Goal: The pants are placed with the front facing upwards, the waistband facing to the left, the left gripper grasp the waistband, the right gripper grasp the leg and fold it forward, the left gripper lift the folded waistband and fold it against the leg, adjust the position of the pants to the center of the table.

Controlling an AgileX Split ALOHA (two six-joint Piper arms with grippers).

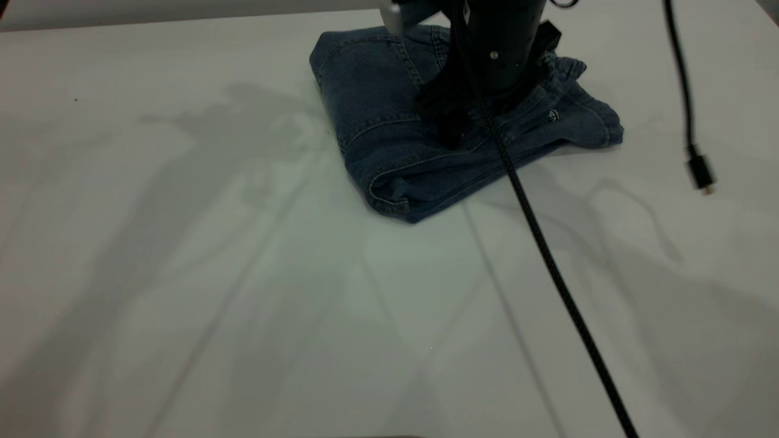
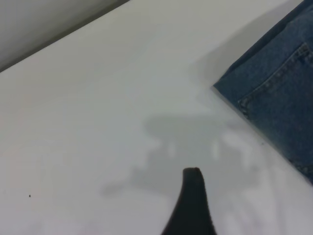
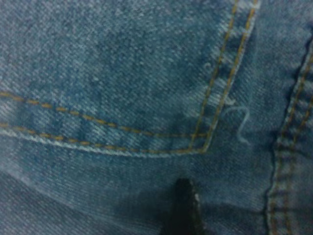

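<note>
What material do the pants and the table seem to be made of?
The pants look like blue denim: the right wrist view shows a diagonal twill weave and tan double stitching. The table looks like a smooth, matte white-grey laminate or plastic; soft shadows, no grain, so I cannot be sure.

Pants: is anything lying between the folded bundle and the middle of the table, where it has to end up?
Nothing visible does. The pants lie folded at the far side of the table, with the right gripper down on top of them. Only a black cable crosses the bare tabletop toward the near edge, right of the bundle; whether it touches the surface is unclear.
</note>
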